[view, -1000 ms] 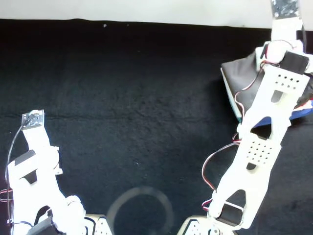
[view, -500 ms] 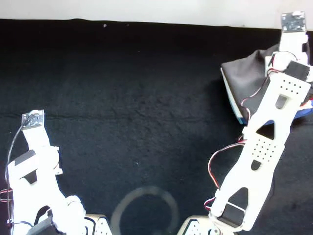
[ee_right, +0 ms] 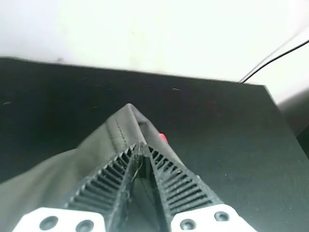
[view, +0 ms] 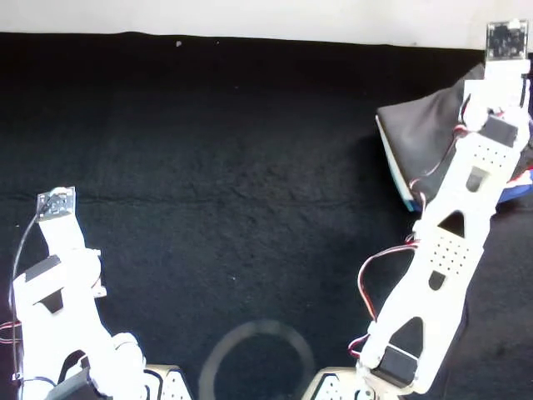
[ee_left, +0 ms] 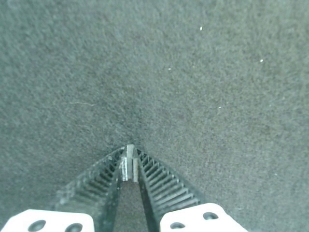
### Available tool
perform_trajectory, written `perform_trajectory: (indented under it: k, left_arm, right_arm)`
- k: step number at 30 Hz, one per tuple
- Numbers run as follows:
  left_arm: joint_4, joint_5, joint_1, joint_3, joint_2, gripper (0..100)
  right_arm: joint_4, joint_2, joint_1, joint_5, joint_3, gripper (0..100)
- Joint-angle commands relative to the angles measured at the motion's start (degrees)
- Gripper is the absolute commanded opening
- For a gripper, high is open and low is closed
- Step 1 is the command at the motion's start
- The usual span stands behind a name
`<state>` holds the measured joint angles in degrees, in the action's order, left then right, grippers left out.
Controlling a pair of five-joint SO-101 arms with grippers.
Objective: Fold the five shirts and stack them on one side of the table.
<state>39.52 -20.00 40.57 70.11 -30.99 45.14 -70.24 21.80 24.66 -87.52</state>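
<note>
1. the dark grey folded cloth shirt [view: 420, 137] tops a stack at the far right corner of the black felt-covered bench [view: 233, 167], with a blue cloth layer [view: 518, 193] beneath.
2. the right pincer [ee_right: 140, 151] is pressed together, close to the shirt's seamed edge.
3. the left pincer [ee_left: 129, 163] is pressed together over bare felt.
</note>
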Motion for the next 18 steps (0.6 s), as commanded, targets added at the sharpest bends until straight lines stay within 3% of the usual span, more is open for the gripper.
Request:
perform_trajectory:
  k: [1,4,11,18]
  left_arm:
    - [-1.0,-0.6,-1.0,0.1,-0.8,1]
    - [-1.0,-0.6,-1.0,0.1,-0.8,1]
    - [-1.0,-0.6,-1.1,0.1,-0.8,1]
    - [-1.0,-0.6,-1.1,0.1,-0.8,1]
  right_arm:
    - [-3.9,0.8,0.9,-0.4,-1.3,0.6]
    - [-3.9,0.8,0.7,-1.2,-3.6,0.6]
    - [-2.6,1.8,0.7,-14.7,-14.3,0.6]
    - [17.7,11.9,-1.5,-14.6,-13.5,0.6]
